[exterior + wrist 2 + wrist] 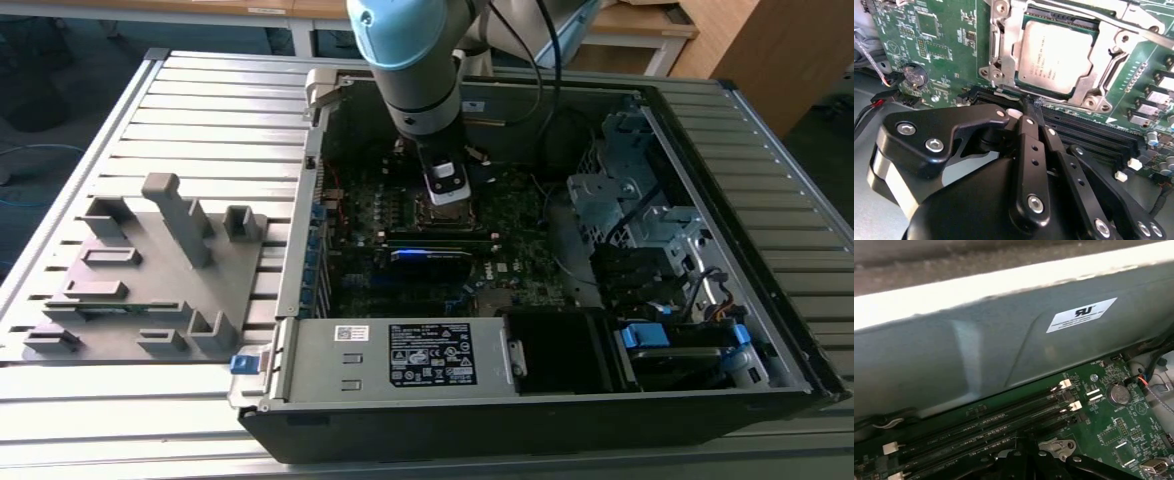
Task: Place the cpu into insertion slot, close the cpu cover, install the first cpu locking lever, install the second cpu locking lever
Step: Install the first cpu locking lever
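— Where did we stand with the chip?

— We found the cpu lying flat in the insertion slot, with the cpu cover down around it like a frame. Our gripper hung just beside the socket edge nearest the memory slots. Its fingers were clenched together, and we could not tell whether they pinched anything at the tip.

— What worried us?

— A thin silvery rod — a locking lever, we judged — ran along the far side of the cover, and we could not tell if it was latched. A push off line could have slipped the clenched tip onto the chip's top or scraped the green board.

— And room to move?

— Tight. We read the exterior view as a clock face centred on the gripper. The case wall stood at twelve, the drive cage at three, the power supply at six and the side panel edge at nine. Black cables hung near one o'clock — we thought they could snag the arm. By our reckoning, the open room lay straight up out of the case.
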Controlling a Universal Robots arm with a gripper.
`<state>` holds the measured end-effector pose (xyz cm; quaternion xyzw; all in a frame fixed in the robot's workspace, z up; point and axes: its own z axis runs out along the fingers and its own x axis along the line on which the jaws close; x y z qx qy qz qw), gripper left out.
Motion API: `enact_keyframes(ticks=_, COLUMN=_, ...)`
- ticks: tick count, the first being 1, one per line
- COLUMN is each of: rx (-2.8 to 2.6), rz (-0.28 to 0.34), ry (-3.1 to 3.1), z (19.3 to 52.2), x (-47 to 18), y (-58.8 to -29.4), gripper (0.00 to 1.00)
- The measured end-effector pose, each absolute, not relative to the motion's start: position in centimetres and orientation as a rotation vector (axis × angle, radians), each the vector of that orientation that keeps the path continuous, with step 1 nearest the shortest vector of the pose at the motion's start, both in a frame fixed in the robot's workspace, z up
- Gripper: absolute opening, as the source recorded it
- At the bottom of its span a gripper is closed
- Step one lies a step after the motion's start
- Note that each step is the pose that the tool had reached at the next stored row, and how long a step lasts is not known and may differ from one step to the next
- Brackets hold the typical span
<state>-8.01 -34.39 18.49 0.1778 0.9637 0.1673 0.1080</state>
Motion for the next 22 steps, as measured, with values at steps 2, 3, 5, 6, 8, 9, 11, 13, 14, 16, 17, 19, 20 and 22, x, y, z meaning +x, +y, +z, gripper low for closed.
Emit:
enact_keyframes(ticks=2, rx=0.522, rz=0.487, ry=2.836, z=18.48, x=-7.91, y=-34.38, gripper=0.1)
enact_keyframes(ticks=3, rx=0.522, rz=0.484, ry=2.836, z=18.47, x=-7.89, y=-34.39, gripper=0.1)
enact_keyframes(ticks=5, rx=0.522, rz=0.482, ry=2.836, z=18.47, x=-7.88, y=-34.36, gripper=0.1)
enact_keyframes(ticks=6, rx=0.522, rz=0.483, ry=2.836, z=18.47, x=-7.88, y=-34.36, gripper=0.1)
enact_keyframes(ticks=8, rx=0.522, rz=0.483, ry=2.836, z=18.49, x=-7.88, y=-34.35, gripper=0.1)
enact_keyframes(ticks=9, rx=0.522, rz=0.483, ry=2.836, z=18.58, x=-7.87, y=-34.34, gripper=0.1)
enact_keyframes(ticks=11, rx=0.522, rz=0.484, ry=2.836, z=18.89, x=-7.87, y=-34.34, gripper=0.1)
enact_keyframes(ticks=13, rx=0.522, rz=0.483, ry=2.836, z=19.07, x=-7.87, y=-34.33, gripper=0.1)
enact_keyframes(ticks=14, rx=0.522, rz=0.483, ry=2.836, z=19.08, x=-7.88, y=-34.28, gripper=0.1)
enact_keyframes(ticks=16, rx=0.522, rz=0.483, ry=2.836, z=19.09, x=-7.94, y=-34.0, gripper=0.1)
enact_keyframes(ticks=17, rx=0.522, rz=0.483, ry=2.836, z=19.1, x=-7.99, y=-33.82, gripper=0.1)
enact_keyframes(ticks=19, rx=0.522, rz=0.483, ry=2.836, z=19.09, x=-8.07, y=-33.55, gripper=0.1)
enact_keyframes(ticks=20, rx=0.522, rz=0.484, ry=2.836, z=19.07, x=-8.07, y=-33.48, gripper=0.1)
enact_keyframes(ticks=22, rx=0.522, rz=0.483, ry=2.836, z=19.08, x=-8.07, y=-33.5, gripper=0.1)
